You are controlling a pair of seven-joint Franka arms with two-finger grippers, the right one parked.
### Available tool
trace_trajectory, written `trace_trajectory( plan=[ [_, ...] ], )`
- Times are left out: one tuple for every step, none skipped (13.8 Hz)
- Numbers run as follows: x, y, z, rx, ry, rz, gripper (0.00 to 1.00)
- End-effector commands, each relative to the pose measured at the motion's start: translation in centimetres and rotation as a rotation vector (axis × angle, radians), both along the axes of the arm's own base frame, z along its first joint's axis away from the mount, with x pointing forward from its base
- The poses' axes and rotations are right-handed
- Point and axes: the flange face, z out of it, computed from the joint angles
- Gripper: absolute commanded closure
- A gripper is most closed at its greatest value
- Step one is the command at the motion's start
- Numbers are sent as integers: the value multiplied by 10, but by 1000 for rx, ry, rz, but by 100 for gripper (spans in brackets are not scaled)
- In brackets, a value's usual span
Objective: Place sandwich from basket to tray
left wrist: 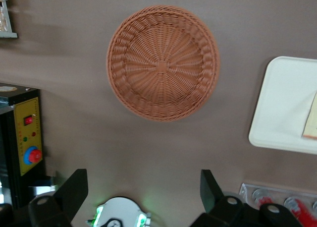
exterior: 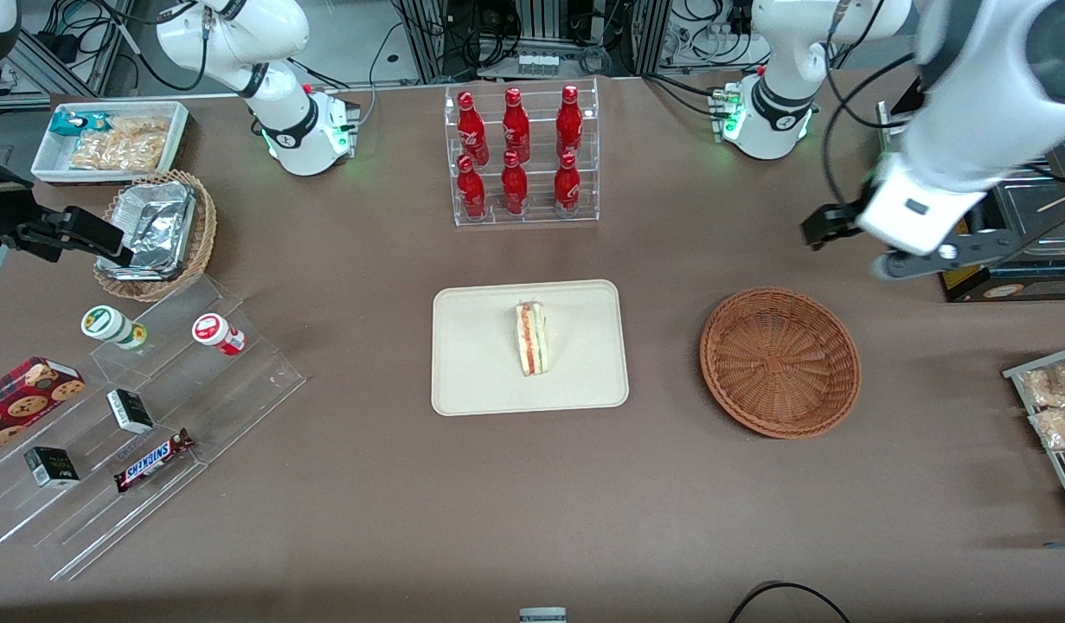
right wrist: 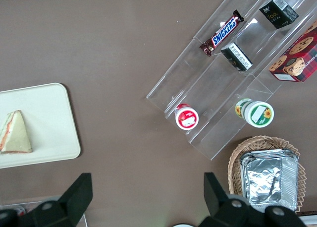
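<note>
Sandwich point(exterior: 531, 337), small pale-bread triangular wedge w/ orange-red and green filling, lies on flat cream rectangular plastic tray point(exterior: 471, 363). Left gripper point(left wrist: 143, 192) hangs above surface near round reddish-brown wicker basket point(exterior: 779, 361), jaws wide, well apart from sandwich.

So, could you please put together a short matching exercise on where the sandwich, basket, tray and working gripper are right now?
Things:
1. sandwich
2. basket
3. tray
4. gripper

States:
A. empty, on the table toward the working arm's end
B. open, holding nothing, raised above the table, farther from the front camera than the basket
C. lying on the tray
D. at the table's middle, nearer the front camera than the rack of red bottles

Pairs: 1-C, 2-A, 3-D, 4-B
</note>
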Motion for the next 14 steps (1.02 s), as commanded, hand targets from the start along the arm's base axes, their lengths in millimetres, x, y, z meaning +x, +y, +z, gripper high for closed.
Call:
trace_trajectory(
  plan=[
    [-18,38,13,-38,12,-61,0],
    [-21,46,18,-38,5,-62,0],
    [-21,52,20,-38,1,-53,0],
    [-21,58,23,-38,-6,-42,0],
    [-20,66,26,-38,-12,-26,0],
    [-19,69,28,-39,-18,-21,0],
    [-17,68,33,-40,-31,-23,0],
    [-15,70,38,-42,-41,-22,0],
    [-15,73,41,-42,-48,-16,0],
    [-15,74,42,-46,-51,-52,0],
    [-14,74,42,-47,-53,-105,0],
    [-13,73,45,-51,-63,-114,0],
    [-12,73,50,-53,-77,-114,0],
    [-11,73,53,-56,-85,-115,0]
  ],
)
